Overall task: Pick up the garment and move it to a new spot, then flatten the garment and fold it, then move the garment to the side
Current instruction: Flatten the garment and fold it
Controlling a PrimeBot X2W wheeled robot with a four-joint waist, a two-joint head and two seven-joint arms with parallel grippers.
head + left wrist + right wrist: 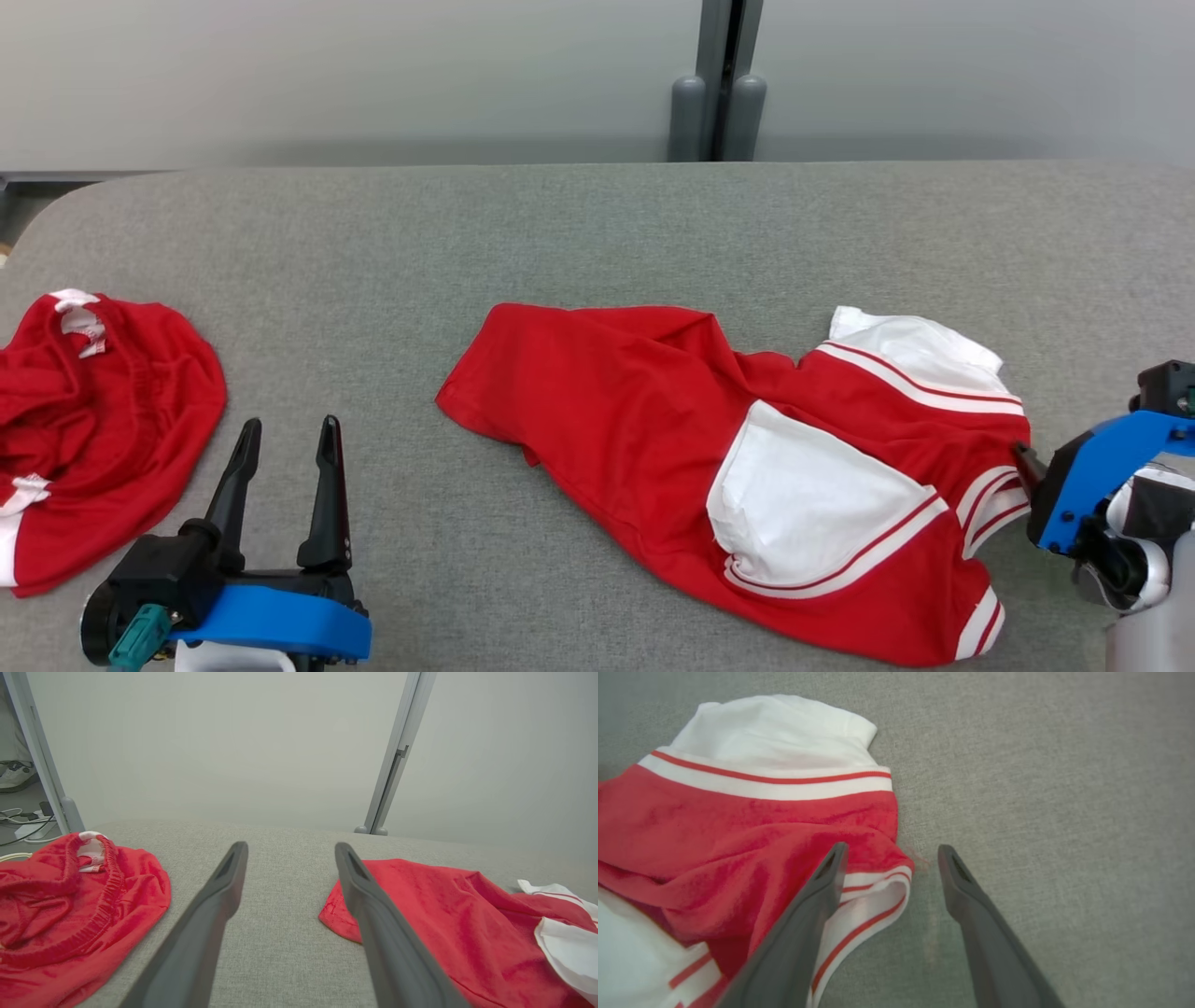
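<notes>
One red garment (653,411), white-panelled and striped, lies rumpled on the grey tabletop (560,233). Both sets of jaws gape, empty.

The spread red fabric garment (635,420) carries plain white panels (803,495) edged with thin red-and-white stripes. The crumpled red elastic-waisted garment (112,420) at the left shows white trim. Under both, the flat fabric tabletop (597,233) is heathered grey. The left gripper (289,426) has 2 black fingers (329,485) on a blue mount (271,621).

No legible text, label or number anywhere.
</notes>
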